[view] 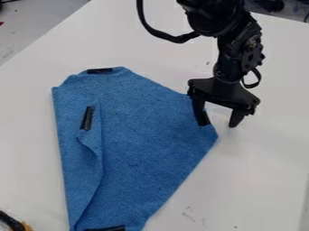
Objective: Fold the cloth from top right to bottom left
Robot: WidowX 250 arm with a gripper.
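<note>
The blue cloth lies on the white surface, with black strips near its top, at its right corner and at its bottom edge. Along its left side a narrow flap is folded over, and another black strip sits at the flap's upper part. At the cloth's right corner the black gripper hangs down with its fingers spread apart. One finger is over the cloth's right edge beside the strip there, the other over the white surface just outside. Whether the fingers touch the cloth I cannot tell.
The white table extends around the cloth, its far left edge running diagonally. A black and yellowish object stands at the bottom left corner. A black cable loops from the arm at the top.
</note>
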